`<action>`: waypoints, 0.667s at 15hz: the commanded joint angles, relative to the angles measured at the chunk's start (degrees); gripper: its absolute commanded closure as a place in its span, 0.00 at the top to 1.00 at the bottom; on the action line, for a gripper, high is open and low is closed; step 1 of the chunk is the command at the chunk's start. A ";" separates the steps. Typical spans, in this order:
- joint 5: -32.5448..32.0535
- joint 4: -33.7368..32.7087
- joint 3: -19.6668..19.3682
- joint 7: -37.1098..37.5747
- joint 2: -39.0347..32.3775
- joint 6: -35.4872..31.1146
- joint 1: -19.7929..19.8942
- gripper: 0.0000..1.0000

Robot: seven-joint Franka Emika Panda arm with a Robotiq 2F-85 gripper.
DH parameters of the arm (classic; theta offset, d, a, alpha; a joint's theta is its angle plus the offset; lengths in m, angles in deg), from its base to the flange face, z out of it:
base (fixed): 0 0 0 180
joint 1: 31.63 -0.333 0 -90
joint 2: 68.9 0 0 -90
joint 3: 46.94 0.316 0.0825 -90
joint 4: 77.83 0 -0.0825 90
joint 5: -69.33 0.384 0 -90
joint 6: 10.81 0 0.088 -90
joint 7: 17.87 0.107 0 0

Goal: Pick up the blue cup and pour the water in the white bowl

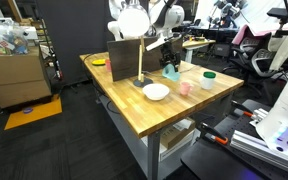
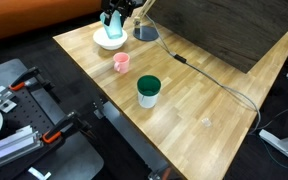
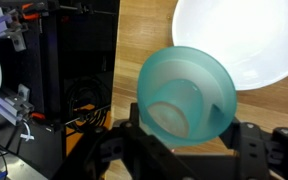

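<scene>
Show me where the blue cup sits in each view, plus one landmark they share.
In an exterior view: blue cup upper centre, up-right of the white bowl.
In an exterior view: blue cup top, left of centre, just above the white bowl.
Wrist view: blue cup centre, gripped in the tool.
Shared landmark: the white bowl.

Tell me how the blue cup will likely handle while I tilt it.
The blue cup looks like thin, translucent plastic, so it is probably light and slightly squeezable. Its smooth, tapered, handle-free wall may slip in the end effector.
</scene>
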 commanded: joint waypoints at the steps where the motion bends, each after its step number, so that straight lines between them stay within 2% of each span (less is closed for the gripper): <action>1: -1.04 -6.19 0.13 -0.55 -3.81 7.58 0.11 0.48; 5: -1.71 -11.28 -0.03 -0.23 -7.29 14.92 -0.19 0.48; 10: -1.86 -16.13 -0.23 0.12 -10.34 20.73 -0.44 0.48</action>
